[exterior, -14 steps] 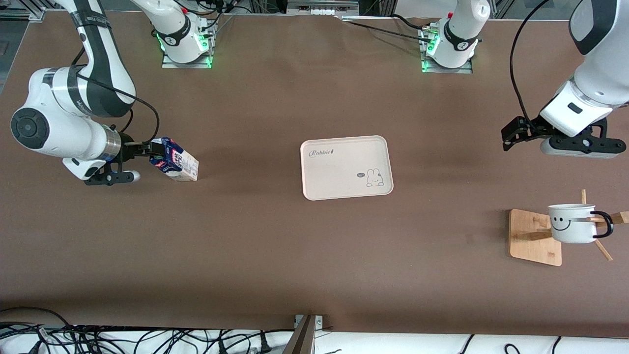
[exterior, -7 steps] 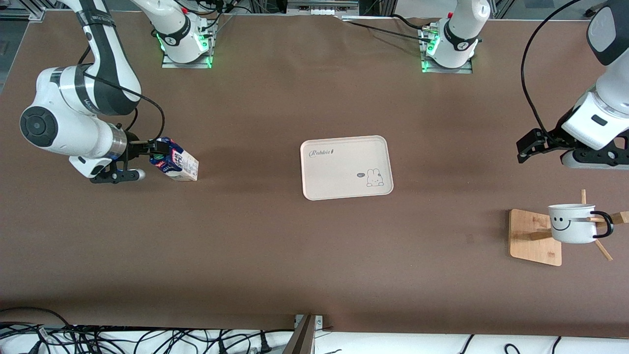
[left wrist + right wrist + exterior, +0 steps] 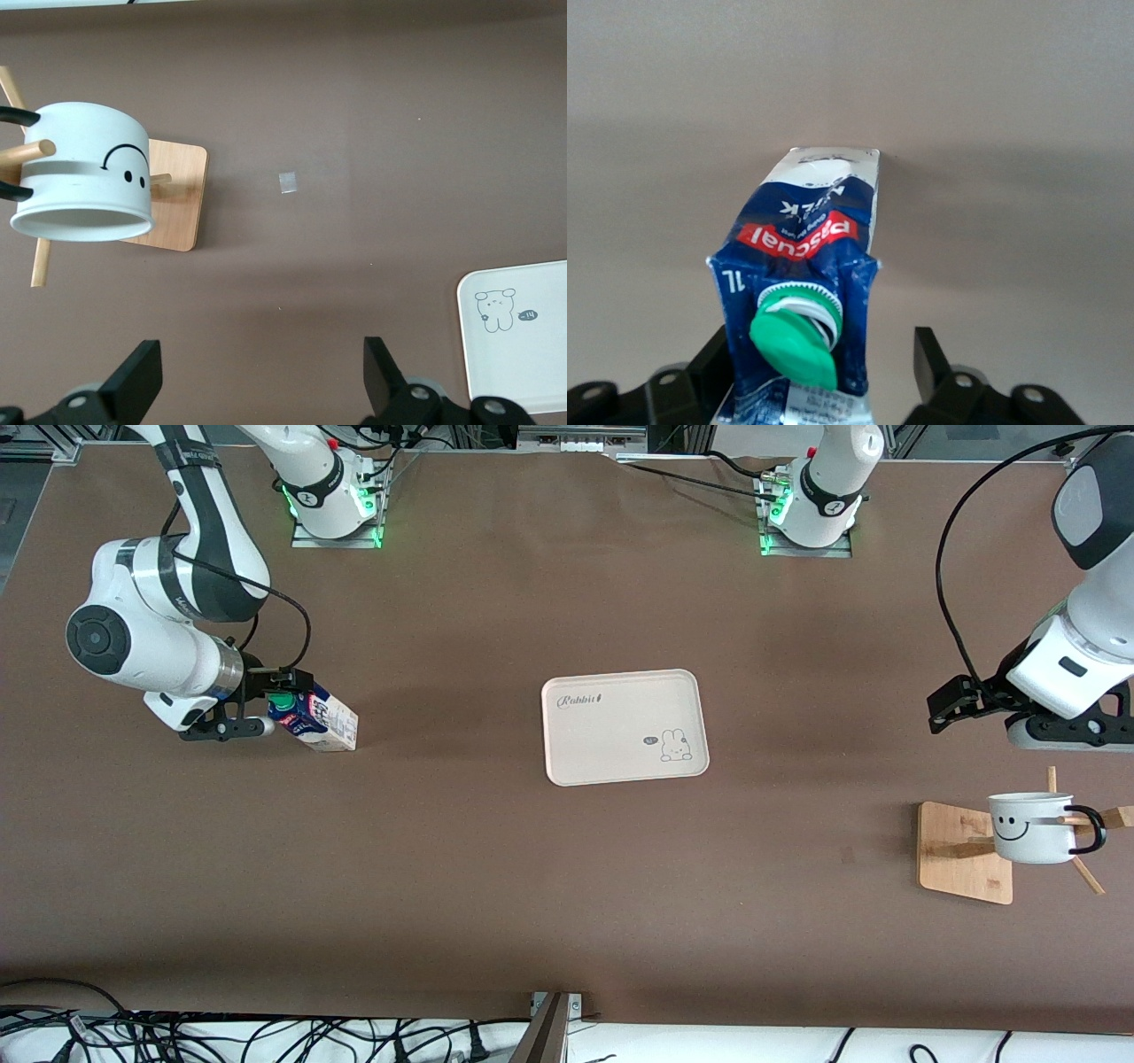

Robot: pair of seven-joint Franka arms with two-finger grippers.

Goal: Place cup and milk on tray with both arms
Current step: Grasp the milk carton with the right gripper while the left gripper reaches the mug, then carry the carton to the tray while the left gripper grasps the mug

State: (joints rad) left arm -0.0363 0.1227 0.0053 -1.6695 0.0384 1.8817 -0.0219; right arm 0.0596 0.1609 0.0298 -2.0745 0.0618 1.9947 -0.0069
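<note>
The milk (image 3: 317,722) stands on the table toward the right arm's end. My right gripper (image 3: 285,705) is open with its fingers on either side of the carton's gable top. In the right wrist view the milk (image 3: 806,257) sits between the fingers of the right gripper (image 3: 822,354); one finger is against it and the other is apart. The cup (image 3: 1028,828) hangs on a bamboo rack's peg toward the left arm's end. My left gripper (image 3: 952,707) is open and empty over bare table beside the rack; the left wrist view shows it (image 3: 261,367) and the cup (image 3: 84,177). The tray (image 3: 620,726) lies mid-table.
The bamboo rack base (image 3: 957,850) with several slanted pegs lies under the cup and also shows in the left wrist view (image 3: 177,190). A corner of the tray (image 3: 532,354) shows there too. Cables run along the table edge nearest the front camera.
My right gripper has moved in around the top of the milk. My left gripper has moved toward the left arm's end of the table and closer to the rack.
</note>
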